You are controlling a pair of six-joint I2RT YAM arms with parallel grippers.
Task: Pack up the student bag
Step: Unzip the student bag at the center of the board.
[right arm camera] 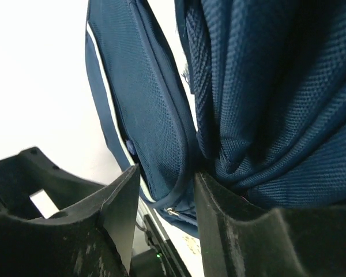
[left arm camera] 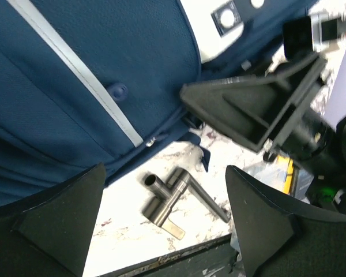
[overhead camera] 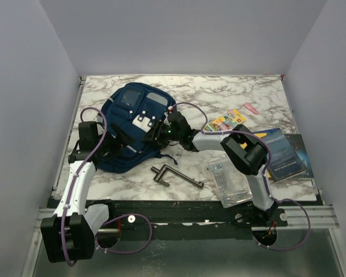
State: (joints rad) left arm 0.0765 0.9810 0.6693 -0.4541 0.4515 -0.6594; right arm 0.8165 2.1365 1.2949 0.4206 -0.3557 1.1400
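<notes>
Navy fabric student bag [overhead camera: 130, 118] lies flat on the marble table [overhead camera: 219, 92] in the left half, closer to the far-left corner than the near edge, with its grey trim stripes and white buckle patches [overhead camera: 143, 122] facing up. My right gripper [right arm camera: 167, 173] is at the bag's right side, nearest the table centre. A fold of the blue fabric with a zipper line sits between its two fingers [right arm camera: 104, 219] and they are closing around it, not yet clamped on the bag. My left gripper [left arm camera: 164, 173] is at the bag's near edge, jaws spread wide with nothing between them. Its fingers [left arm camera: 57, 225] hang over bare marble and the bag's rim, and from that wrist view I can see the right gripper's black body right up against the bag. Just beside the bag's near-right edge, towards the near edge of the table, lies a dark metal T-shaped tool [overhead camera: 176, 175], flat and apart from the fabric. Right of that, near the near edge, is a clear plastic case [overhead camera: 228, 180], partly under my right arm. Further right, by the right edge, there's a blue book [overhead camera: 282, 153] on a darker flat item I can't identify. Towards the far-right area sit a colourful crayon box [overhead camera: 226, 121] and a small pink object [overhead camera: 251, 108], well apart from the bag.
</notes>
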